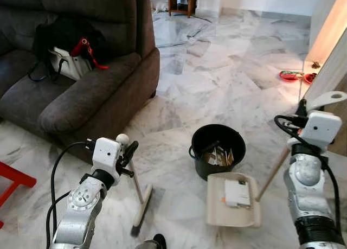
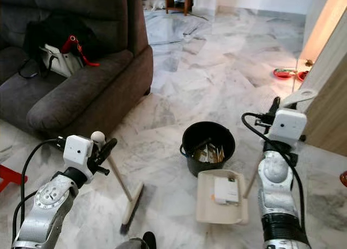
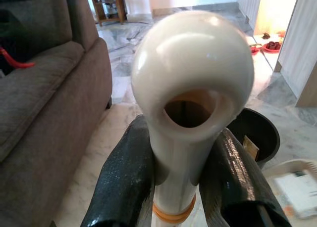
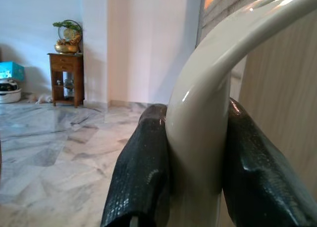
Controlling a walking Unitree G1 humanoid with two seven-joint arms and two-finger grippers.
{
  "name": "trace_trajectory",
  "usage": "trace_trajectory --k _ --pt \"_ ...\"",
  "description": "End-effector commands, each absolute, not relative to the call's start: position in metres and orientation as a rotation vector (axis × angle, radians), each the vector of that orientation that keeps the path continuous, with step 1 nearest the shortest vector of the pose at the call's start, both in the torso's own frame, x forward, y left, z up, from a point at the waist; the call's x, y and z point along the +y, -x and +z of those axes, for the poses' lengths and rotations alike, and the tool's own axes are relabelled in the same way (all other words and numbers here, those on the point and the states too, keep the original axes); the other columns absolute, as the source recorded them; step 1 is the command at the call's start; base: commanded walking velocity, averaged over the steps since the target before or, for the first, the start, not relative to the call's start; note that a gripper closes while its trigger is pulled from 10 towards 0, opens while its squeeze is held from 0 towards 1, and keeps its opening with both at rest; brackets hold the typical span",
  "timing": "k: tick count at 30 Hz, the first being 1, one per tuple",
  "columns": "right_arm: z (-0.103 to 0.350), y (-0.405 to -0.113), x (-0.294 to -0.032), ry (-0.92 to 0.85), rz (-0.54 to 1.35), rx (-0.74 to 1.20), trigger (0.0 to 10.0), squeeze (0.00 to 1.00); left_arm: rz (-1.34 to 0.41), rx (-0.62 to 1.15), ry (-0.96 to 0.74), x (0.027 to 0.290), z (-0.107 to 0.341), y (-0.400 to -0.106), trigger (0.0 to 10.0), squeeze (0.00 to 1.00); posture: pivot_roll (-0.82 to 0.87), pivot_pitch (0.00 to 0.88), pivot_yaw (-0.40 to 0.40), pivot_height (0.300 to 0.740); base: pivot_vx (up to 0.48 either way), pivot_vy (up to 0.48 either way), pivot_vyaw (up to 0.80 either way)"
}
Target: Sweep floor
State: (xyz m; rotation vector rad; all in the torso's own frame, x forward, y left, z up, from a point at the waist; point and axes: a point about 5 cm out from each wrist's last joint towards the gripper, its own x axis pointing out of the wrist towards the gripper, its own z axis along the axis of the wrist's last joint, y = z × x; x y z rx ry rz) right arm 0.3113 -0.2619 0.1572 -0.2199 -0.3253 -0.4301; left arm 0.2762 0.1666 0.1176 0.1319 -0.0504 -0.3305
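My left gripper (image 1: 126,153) is shut on the knobbed top of the cream broom handle (image 3: 190,83), with a black finger (image 3: 124,182) on each side. The broom slants down to its brush head (image 1: 142,207) on the marble floor. My right gripper (image 4: 198,158) is shut on the curved cream grip (image 1: 327,99) of the dustpan's long handle. The cream dustpan (image 1: 219,211) lies flat on the floor with a white card-like piece (image 1: 237,193) in it. Just behind it stands a black bucket (image 1: 203,138) holding several scraps.
A grey sofa (image 1: 81,91) with a black bag (image 1: 62,34) on it fills the left. A red stool leg (image 1: 13,178) shows at the far left. A wooden panel (image 1: 336,70) stands at the right, with red bowls (image 1: 290,75) beyond it. Open marble floor stretches ahead.
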Motion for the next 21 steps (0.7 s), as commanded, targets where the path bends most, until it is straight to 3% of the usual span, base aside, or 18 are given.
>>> trace_trajectory --k 1,6,9,12,21 --pt "0.177 -0.311 -0.256 0.229 -0.402 -0.411 10.0 0.00 -0.318 -0.074 -0.162 0.169 0.120 -0.277 10.0 0.00 0.10 0.106 0.043 0.740 0.000 0.000 0.00" --pt "0.185 -0.301 -0.258 0.183 -0.407 -0.410 10.0 0.00 -0.326 -0.069 -0.163 0.168 0.119 -0.278 10.0 0.00 0.09 0.104 0.049 0.740 0.000 0.000 0.00" --pt "0.181 -0.298 -0.260 -0.031 -0.404 -0.362 10.0 0.00 -0.330 -0.067 -0.163 0.168 0.119 -0.278 10.0 0.00 0.09 0.105 0.052 0.740 0.000 0.000 0.00" --pt "0.172 -0.294 -0.263 -0.106 -0.382 -0.302 10.0 0.00 -0.334 -0.066 -0.164 0.168 0.119 -0.279 10.0 0.00 0.08 0.104 0.057 0.740 0.000 0.000 0.00" --pt "0.173 -0.284 -0.263 -0.116 -0.334 -0.288 10.0 0.00 -0.339 -0.067 -0.166 0.167 0.118 -0.279 10.0 0.00 0.08 0.110 0.060 0.740 0.000 0.000 0.00"
